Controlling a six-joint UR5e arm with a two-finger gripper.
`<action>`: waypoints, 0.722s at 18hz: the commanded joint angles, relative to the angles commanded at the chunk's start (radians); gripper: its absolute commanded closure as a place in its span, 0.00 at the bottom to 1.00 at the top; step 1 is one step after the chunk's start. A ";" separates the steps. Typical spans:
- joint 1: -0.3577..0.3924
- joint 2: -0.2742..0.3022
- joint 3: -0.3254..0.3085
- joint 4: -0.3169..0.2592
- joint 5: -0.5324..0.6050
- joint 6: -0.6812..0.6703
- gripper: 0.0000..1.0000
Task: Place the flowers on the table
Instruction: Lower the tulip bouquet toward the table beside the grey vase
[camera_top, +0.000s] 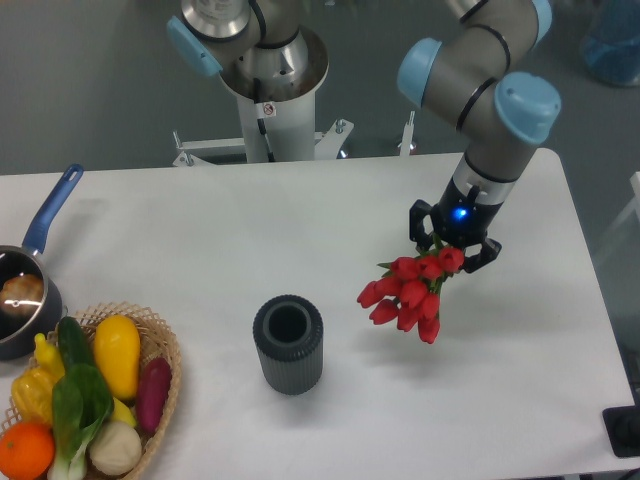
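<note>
Hanging over the right half of your table (200, 220), the gripper (449, 243) is clamped on the flowers (405, 296), their red heads tilted down-left, clear of the surface. Your dark ribbed vase (288, 343) stands upright, well left of them.

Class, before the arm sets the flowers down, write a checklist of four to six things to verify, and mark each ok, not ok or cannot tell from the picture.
1. Flowers held in the tool: ok, the red heads hang below it.
2. Flowers off the table: ok, the gripper holds them above it.
3. Bare table under the flowers: ok.
4. Vase apart from the flowers: ok, it stands to their left.
5. Basket and pot out of the way: ok, both are at the far left.
6. Firmness of grip on the stems: cannot tell, the heads hide them.
</note>
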 joint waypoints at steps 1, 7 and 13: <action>-0.002 -0.006 0.005 0.000 0.000 0.000 0.52; -0.038 -0.037 0.015 0.003 0.070 0.000 0.51; -0.041 -0.051 0.017 0.008 0.077 0.005 0.51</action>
